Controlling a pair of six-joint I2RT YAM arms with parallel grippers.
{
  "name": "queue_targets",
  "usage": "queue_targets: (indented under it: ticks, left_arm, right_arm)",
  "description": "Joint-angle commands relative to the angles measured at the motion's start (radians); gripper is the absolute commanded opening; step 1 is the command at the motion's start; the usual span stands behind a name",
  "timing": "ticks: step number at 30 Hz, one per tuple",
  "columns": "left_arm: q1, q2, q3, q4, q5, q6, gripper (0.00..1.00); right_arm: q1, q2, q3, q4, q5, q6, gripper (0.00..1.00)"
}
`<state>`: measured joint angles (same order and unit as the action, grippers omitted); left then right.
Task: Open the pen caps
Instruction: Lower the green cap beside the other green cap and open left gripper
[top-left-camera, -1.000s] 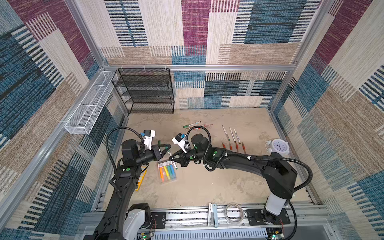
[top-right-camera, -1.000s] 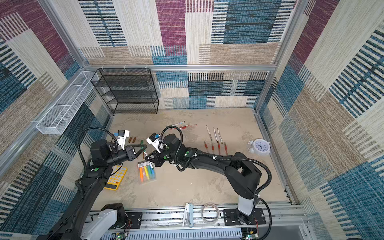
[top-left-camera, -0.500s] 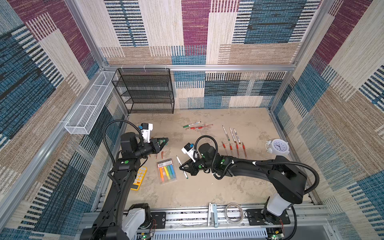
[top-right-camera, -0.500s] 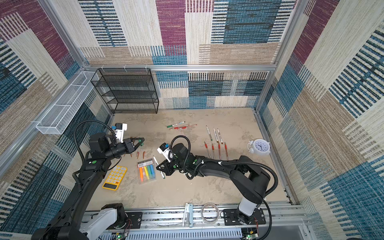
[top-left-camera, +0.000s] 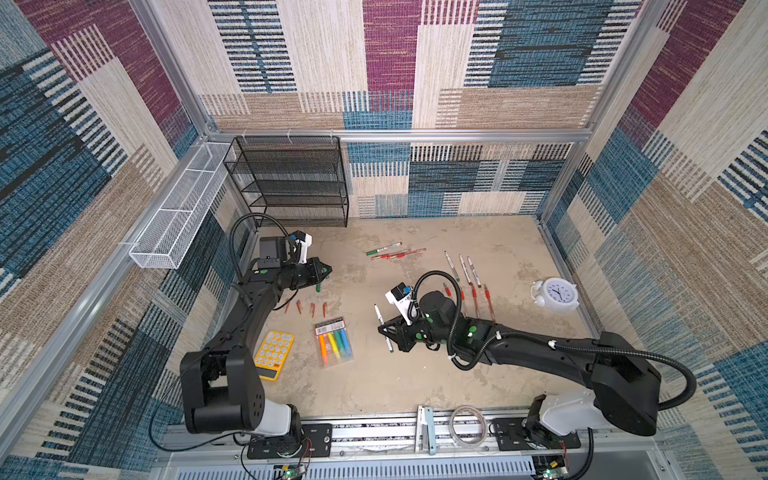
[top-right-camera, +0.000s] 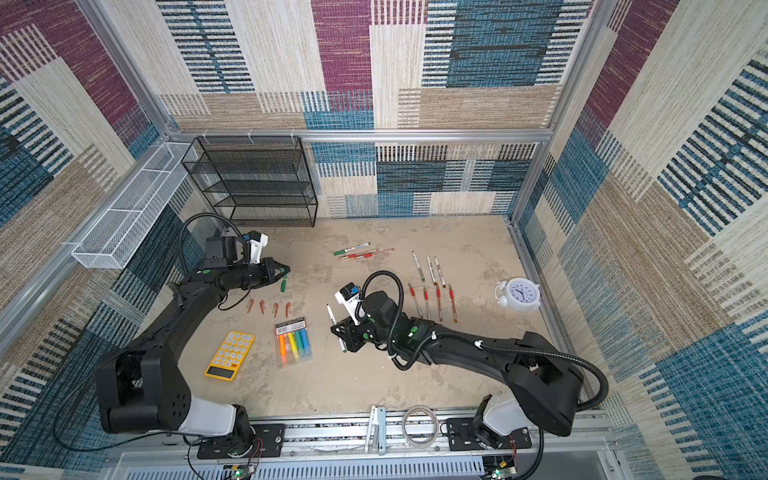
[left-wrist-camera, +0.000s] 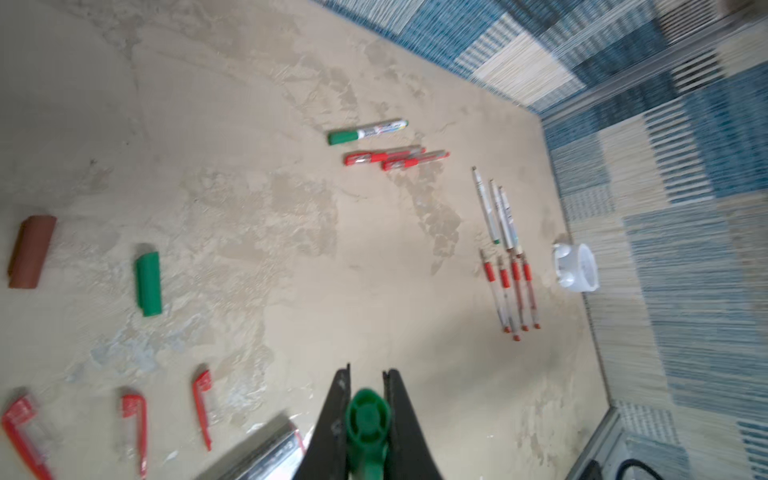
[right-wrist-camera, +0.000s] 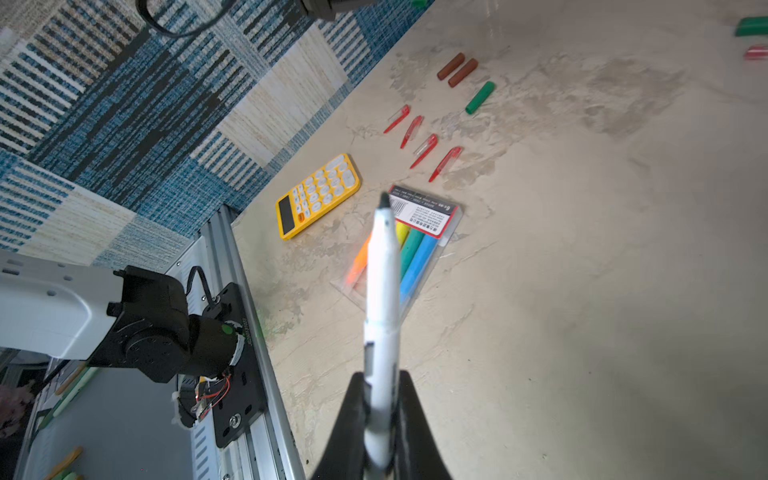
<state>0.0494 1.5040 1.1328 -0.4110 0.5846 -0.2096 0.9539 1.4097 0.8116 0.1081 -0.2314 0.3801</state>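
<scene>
Beyond the highlighter pack (top-left-camera: 334, 347), bare table (top-left-camera: 357, 291) runs up to the capped pens (top-left-camera: 392, 252) near the back. To its left lies the calculator (top-left-camera: 274, 353), with a row of red caps (top-left-camera: 312, 309) just beyond. Close on its right stands the right gripper (top-left-camera: 385, 332) clamping a marker (top-left-camera: 379, 318), with uncapped pens (top-left-camera: 467, 274) and a clock (top-left-camera: 556, 293) farther off.

My arms (top-left-camera: 245, 320): matte black, white base housings (top-left-camera: 274, 417), green dot markings (top-left-camera: 469, 330), looped black cables (top-left-camera: 436, 273), white wrist cameras (top-left-camera: 399, 297). Left claw (left-wrist-camera: 368, 370), right claw (right-wrist-camera: 380, 375): black tapered fingers (left-wrist-camera: 332, 415).
</scene>
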Motion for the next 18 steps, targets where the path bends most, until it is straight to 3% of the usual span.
queue_targets:
  ticks: [1, 9, 13, 18]
  left_arm:
    - [-0.006, 0.097, 0.068, -0.127, -0.095, 0.112, 0.00]
    - [-0.029, 0.376, 0.288, -0.287, -0.178, 0.187, 0.00]
    - [-0.056, 0.480, 0.380, -0.351, -0.279, 0.237, 0.00]
    - [-0.066, 0.600, 0.484, -0.418, -0.346, 0.226, 0.00]
  right_arm:
    - [-0.004, -0.039, -0.029, -0.036, 0.097, 0.005, 0.01]
    - [-0.022, -0.102, -0.063, -0.080, 0.129, -0.001, 0.02]
    - [-0.032, -0.129, -0.084, -0.079, 0.129, 0.005, 0.03]
    - [-0.052, -0.130, -0.091, -0.087, 0.110, 0.008, 0.03]
